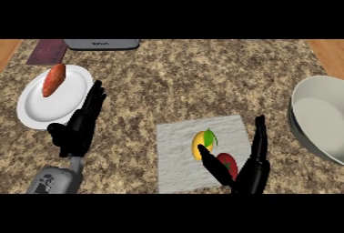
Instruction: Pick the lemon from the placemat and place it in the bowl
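Note:
A yellow lemon (200,144) with a green leaf lies on the grey placemat (176,159) at the middle of the counter. A red fruit (228,164) lies just right of and below it on the same mat. My right hand (252,169) stands open beside them, fingers straight up on the right side, thumb reaching toward the lemon's lower edge; it holds nothing. The large white bowl (321,116) sits at the right edge. My left hand (80,125) is open with fingers up, at the left near the plate.
A white plate (40,107) with an orange sweet potato (53,79) lies at the left. A grey appliance (102,43) and a dark purple mat (47,51) sit at the back edge. Wooden floor shows at both top corners.

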`<state>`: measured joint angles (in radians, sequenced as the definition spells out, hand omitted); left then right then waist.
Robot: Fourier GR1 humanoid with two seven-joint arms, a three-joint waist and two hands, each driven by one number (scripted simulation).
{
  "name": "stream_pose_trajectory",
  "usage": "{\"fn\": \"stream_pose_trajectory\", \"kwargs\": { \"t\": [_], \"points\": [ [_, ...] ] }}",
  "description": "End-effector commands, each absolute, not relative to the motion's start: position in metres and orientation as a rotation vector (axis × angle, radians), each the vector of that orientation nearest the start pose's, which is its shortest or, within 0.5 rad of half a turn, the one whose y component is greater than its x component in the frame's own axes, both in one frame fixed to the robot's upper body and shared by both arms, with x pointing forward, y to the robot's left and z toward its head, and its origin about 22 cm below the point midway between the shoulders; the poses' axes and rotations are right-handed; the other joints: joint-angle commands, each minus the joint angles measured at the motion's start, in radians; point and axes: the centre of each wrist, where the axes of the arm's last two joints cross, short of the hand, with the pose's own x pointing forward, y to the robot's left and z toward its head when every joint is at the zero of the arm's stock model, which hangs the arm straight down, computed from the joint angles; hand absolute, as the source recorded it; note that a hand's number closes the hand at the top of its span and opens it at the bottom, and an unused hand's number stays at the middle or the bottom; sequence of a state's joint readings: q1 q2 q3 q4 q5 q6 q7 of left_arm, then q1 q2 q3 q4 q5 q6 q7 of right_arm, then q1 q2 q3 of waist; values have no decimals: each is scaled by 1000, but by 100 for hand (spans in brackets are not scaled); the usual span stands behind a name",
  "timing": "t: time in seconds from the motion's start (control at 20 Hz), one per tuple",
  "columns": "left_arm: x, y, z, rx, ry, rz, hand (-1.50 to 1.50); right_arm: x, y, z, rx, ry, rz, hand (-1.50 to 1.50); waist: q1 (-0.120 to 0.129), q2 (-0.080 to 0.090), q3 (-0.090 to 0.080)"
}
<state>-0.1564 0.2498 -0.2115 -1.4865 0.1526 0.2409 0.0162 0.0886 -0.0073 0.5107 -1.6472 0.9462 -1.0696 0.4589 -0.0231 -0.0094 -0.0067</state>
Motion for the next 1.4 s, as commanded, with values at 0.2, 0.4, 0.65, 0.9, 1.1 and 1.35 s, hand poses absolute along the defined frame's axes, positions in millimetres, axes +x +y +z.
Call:
{"fn": "stream_pose_trajectory", "kwargs": {
  "t": [0.2, 0.4, 0.65, 0.9, 1.1, 1.35],
  "points": [
    [273, 230, 31, 77, -1594, -110, 0, 185, -116, 45, -937, -1395, -119, -150, 13, 3, 1],
    [274, 230, 22, 78, -1597, -110, 0, 193, -107, 66, -929, -1222, -60, -150, 22, 9, 2],
    [275, 215, 33, 73, -1599, -117, 0, 194, -87, 78, -891, -1078, -9, -150, 31, 8, 5],
    [282, 213, 29, 63, -1602, -106, 0, 187, -74, 89, -859, -1091, 7, -150, 24, 9, 6],
    [264, 214, 30, 68, -1602, -119, 0, 193, -73, 68, -836, -1097, 1, -150, 33, 8, 7],
    [276, 221, 10, 78, -1589, -106, 0, 168, -71, 78, -778, -1203, -51, -150, 20, 9, 6]
  ]
}}
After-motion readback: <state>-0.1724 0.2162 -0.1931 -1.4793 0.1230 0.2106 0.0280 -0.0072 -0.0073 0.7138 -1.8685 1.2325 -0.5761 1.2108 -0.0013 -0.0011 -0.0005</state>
